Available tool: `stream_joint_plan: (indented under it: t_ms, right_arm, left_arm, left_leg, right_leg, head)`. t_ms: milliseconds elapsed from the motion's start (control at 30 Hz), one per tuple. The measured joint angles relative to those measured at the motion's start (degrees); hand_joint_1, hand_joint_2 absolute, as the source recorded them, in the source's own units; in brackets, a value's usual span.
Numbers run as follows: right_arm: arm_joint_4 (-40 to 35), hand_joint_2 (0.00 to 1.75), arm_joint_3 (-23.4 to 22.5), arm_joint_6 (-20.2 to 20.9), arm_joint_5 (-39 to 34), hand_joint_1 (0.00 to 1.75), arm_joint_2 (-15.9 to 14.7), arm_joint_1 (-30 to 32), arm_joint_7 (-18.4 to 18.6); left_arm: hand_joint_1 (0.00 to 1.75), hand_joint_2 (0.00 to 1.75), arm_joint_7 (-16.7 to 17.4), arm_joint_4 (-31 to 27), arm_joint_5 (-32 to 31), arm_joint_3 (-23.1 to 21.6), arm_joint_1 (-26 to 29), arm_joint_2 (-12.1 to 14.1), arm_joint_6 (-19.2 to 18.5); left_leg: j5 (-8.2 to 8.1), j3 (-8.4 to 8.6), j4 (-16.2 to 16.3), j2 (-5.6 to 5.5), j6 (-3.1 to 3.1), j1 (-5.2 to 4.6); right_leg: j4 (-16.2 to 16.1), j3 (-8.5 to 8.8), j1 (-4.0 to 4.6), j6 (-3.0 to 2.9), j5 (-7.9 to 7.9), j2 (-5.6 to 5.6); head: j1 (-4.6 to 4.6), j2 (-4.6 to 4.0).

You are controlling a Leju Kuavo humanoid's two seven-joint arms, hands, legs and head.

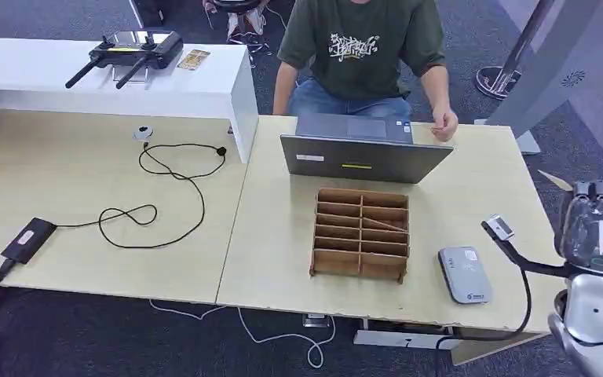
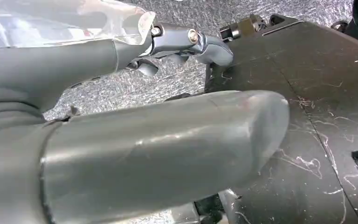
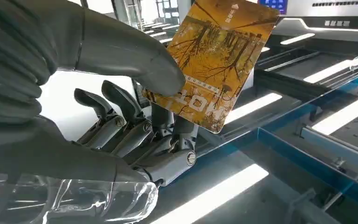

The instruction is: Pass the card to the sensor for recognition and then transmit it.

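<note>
Your right hand [image 3: 135,116] pinches the card [image 3: 213,60] between thumb and fingers; the card is yellow-orange with a tree picture and large printed figures, and in the right wrist view it stands against ceiling lights; in the head view you see that hand [image 1: 597,228] raised off the bench's right edge, the card itself too hard to make out there.

Your left hand [image 2: 135,154] shows in the left wrist view as a thick grey thumb with darker fingers [image 2: 186,44] beyond it, over grey carpet and a dark scratched surface; nothing shows in its grasp, and it is open.

On the bench [image 1: 283,259] the sensor [image 1: 465,274], a flat grey pad, lies near the front edge toward the right corner; just beside it, toward the middle, sits a wooden rack [image 1: 360,233] with rows of compartments; behind the rack, near the back edge, stands a laptop [image 1: 363,148]; a person [image 1: 361,49] in a dark green shirt sits behind the back edge with a hand [image 1: 444,124] resting beside the laptop.

On the left half a black cable [image 1: 169,196] loops from the back toward a black box [image 1: 27,239] at the front left; a white shelf [image 1: 63,78] along the back left carries a controller [image 1: 129,51] and a second card [image 1: 193,60].
</note>
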Motion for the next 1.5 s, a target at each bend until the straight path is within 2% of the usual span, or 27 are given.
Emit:
stream_joint_plan:
  t_ms: [300,467,600,733,833,1033,1200,1267,1300,1433,1500]
  right_arm:
    - [-0.2,1.75,0.3,-1.3,0.0,1.75,1.9,-0.3,0.0]
    - [-2.0,1.75,0.8,-1.3,0.0,1.75,4.9,-1.8,0.0]
    - [-2.1,1.75,3.6,-1.3,0.0,1.75,7.7,-5.0,0.0]
    - [-1.8,1.75,5.4,-1.3,0.0,1.75,10.5,-8.3,-1.6]
    - [-1.6,1.75,5.7,-1.3,0.0,1.75,13.2,-9.8,-4.1]
    - [-1.3,1.75,5.9,-1.3,0.0,1.75,15.5,-11.3,-4.8]
    - [-0.5,1.75,4.0,-1.3,0.0,1.75,18.7,-12.2,-13.9]
    - [0.3,1.75,3.4,-1.3,0.0,1.71,20.0,-13.1,-15.9]
    - [0.8,1.75,2.8,-1.3,0.0,1.75,20.8,-13.6,-17.0]
    - [3.9,1.75,-0.8,-1.3,0.0,1.73,25.3,-16.1,-23.4]
    - [5.8,1.75,-2.9,-1.3,0.0,1.75,27.7,-17.8,-25.5]
  left_arm:
    - [0.0,0.0,-0.3,0.0,-0.1,-0.7,-0.2,0.0,-0.3]
    - [0.0,0.0,-0.7,0.0,-0.1,-1.1,-0.6,-0.3,-0.9]
    - [0.0,0.0,-1.2,0.0,-0.1,-1.5,-1.1,-0.5,-1.6]
    - [0.0,0.0,-1.2,0.0,-0.2,-1.9,-1.4,-0.7,-2.2]
    - [0.0,0.0,-1.2,0.0,-0.2,-2.4,-1.6,-0.9,-2.6]
    - [0.0,0.0,-1.2,0.0,-0.2,-2.4,-1.8,-1.0,-2.7]
    - [0.0,0.0,-1.2,0.0,-0.1,-2.5,-1.9,-1.0,-3.3]
    - [0.0,0.0,-1.2,0.0,-0.1,-2.6,-2.0,-1.0,-3.3]
    - [0.0,0.0,-1.2,0.0,-0.1,-2.7,-2.1,-1.0,-3.3]
    - [0.0,0.0,-1.1,0.0,-0.1,-2.9,-2.4,-1.3,-3.5]
    - [0.0,0.0,-1.1,0.0,-0.1,-3.3,-2.5,-1.4,-3.8]
  left_leg:
    - [0.0,0.0,0.0,0.0,0.0,0.0]
    - [0.01,-0.01,0.0,0.02,-0.01,0.02]
    - [0.05,0.03,0.0,0.08,-0.06,0.02]
    - [0.05,0.03,0.0,0.07,-0.06,0.02]
    - [0.05,0.03,0.0,0.04,-0.06,0.02]
    - [0.05,0.01,0.0,0.01,-0.06,0.02]
    - [0.05,0.01,0.0,0.04,-0.07,0.02]
    - [0.06,0.01,0.0,0.01,-0.07,0.02]
    - [0.06,0.01,0.0,0.03,-0.07,0.03]
    - [0.09,0.03,0.0,0.06,-0.11,0.03]
    - [0.09,0.03,0.0,0.05,-0.12,0.03]
  right_leg:
    - [0.0,-0.01,0.0,0.0,0.0,0.0]
    - [0.0,-0.01,0.02,0.0,0.0,0.02]
    - [0.1,-0.01,0.02,-0.01,0.01,0.07]
    - [0.1,-0.01,0.01,-0.02,0.01,0.07]
    - [0.1,-0.02,0.01,-0.02,0.01,0.04]
    - [0.1,-0.02,0.01,-0.01,0.01,0.03]
    - [0.1,-0.03,0.01,-0.01,0.01,0.05]
    - [0.1,-0.02,0.02,-0.02,0.01,0.02]
    - [0.1,-0.02,0.02,-0.02,0.02,0.04]
    - [0.1,-0.03,0.02,-0.04,0.03,0.07]
    - [0.1,-0.04,0.02,-0.04,0.03,0.06]
  head:
    - [0.0,0.0]
    - [0.0,0.0]
    - [-0.04,0.0]
    - [-0.02,0.0]
    - [0.0,0.0]
    - [0.0,0.0]
    - [-0.02,0.0]
    - [-0.02,0.0]
    - [0.0,0.0]
    - [0.0,0.0]
    - [-0.02,0.0]
